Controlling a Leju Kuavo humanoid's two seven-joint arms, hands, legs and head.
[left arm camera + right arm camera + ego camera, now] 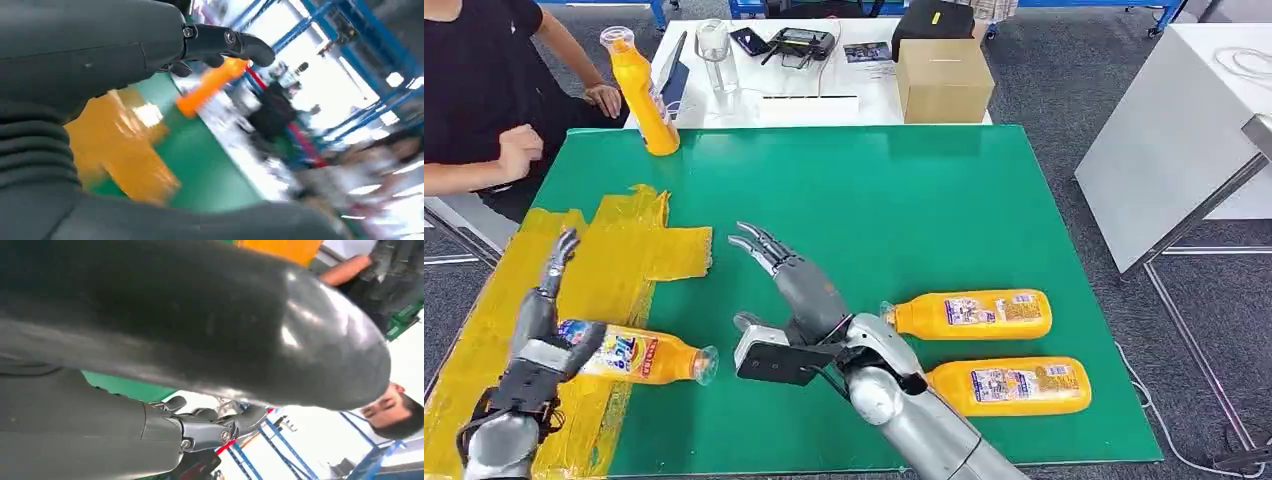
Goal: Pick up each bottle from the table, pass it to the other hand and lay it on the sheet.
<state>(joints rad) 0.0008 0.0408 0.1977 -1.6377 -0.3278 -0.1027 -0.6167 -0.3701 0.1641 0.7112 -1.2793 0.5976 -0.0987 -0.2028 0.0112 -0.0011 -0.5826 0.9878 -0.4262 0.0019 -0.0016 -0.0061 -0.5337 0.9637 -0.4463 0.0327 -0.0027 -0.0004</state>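
Head view showed a green table (904, 200) with a yellow sheet (624, 250) spread over its 9 o'clock side. One orange bottle (639, 355) lay on its side at about 7 o'clock, its body on the sheet and its capped neck over the green surface, pointing toward 3 o'clock. The left hand (544, 330) sat over the base end of that bottle, fingers extended toward 12 o'clock; it was not clasping the bottle. The right hand (799, 285) hovered near the table's centre, fingers spread and straight, carrying nothing, well apart from the lying bottle. Two more bottles lay side by side around 4 o'clock: the nearer-to-centre bottle (969, 314) and the outer bottle (1009, 386). An upright bottle (642, 95) stood at 11 o'clock on the table's far edge, near a seated person (484, 90). A cardboard box (944, 78) rested on the white table (824, 100) at 12 o'clock.
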